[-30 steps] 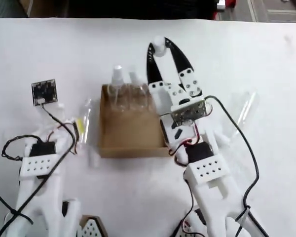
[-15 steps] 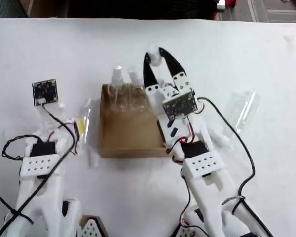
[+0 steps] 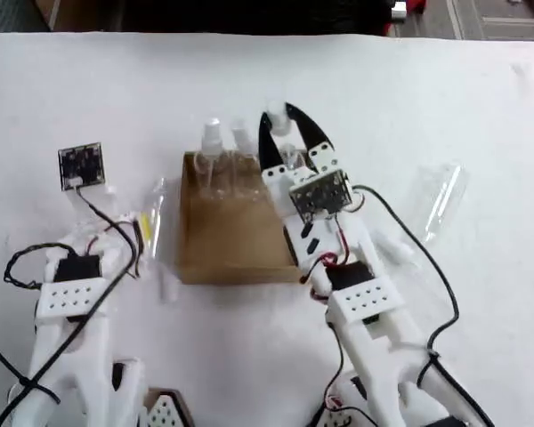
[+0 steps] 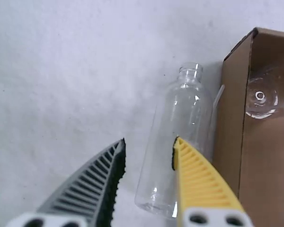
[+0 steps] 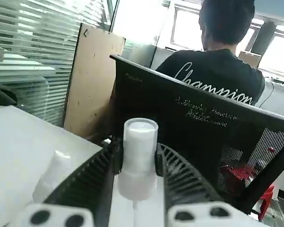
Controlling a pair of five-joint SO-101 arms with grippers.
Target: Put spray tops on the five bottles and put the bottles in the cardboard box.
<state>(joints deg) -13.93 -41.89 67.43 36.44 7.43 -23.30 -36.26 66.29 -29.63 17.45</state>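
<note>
Four bottles count plainly. Two capped bottles [image 3: 214, 163] stand at the far end of the cardboard box [image 3: 234, 238]. A bare bottle [image 4: 180, 142] lies on the table [image 3: 89, 98] just left of the box, and another bottle [image 3: 436, 200] lies well off to the right. A fifth may stand under the right gripper [image 5: 137, 149], though it is hard to tell. That gripper, above the box's far right corner, pinches a white spray top [image 5: 139, 137]. The left gripper [image 4: 148, 144] hangs spread over the bare bottle, its yellow finger [image 4: 199, 184] across it. A loose white cap [image 3: 169, 286] lies by the box's near left corner.
</note>
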